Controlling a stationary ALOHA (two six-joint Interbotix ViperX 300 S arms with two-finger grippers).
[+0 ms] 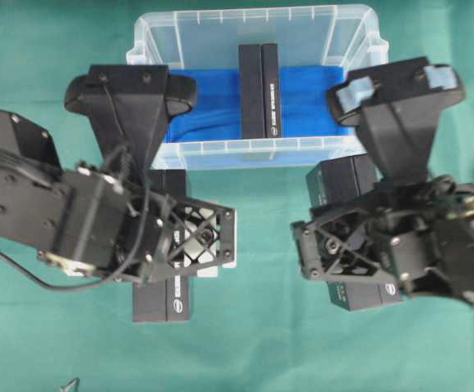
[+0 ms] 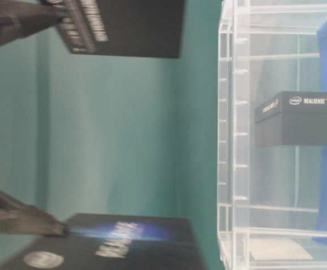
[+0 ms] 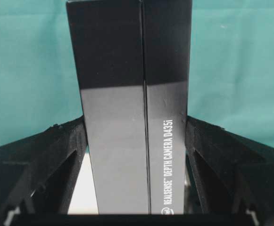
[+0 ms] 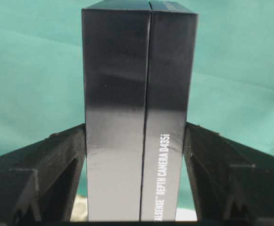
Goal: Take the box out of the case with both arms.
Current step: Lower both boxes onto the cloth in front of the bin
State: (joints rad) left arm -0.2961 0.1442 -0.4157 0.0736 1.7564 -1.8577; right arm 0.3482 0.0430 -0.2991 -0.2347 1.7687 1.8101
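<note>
Between our left gripper's [image 3: 137,141] fingers [image 3: 68,146] one black box [image 3: 137,94] sits clamped; our right gripper [image 4: 136,141] likewise grips another box [image 4: 139,94]. Both hang outside the case [image 1: 257,151], where a third box [image 1: 259,90] stands on the blue sheet [image 1: 212,102].

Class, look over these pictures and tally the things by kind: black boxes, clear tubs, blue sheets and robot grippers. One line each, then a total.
Black boxes: 3: left box, right box, box in the case
Clear case: 1
Blue sheet: 1
Grippers: 2: left gripper, right gripper
Total: 7
</note>
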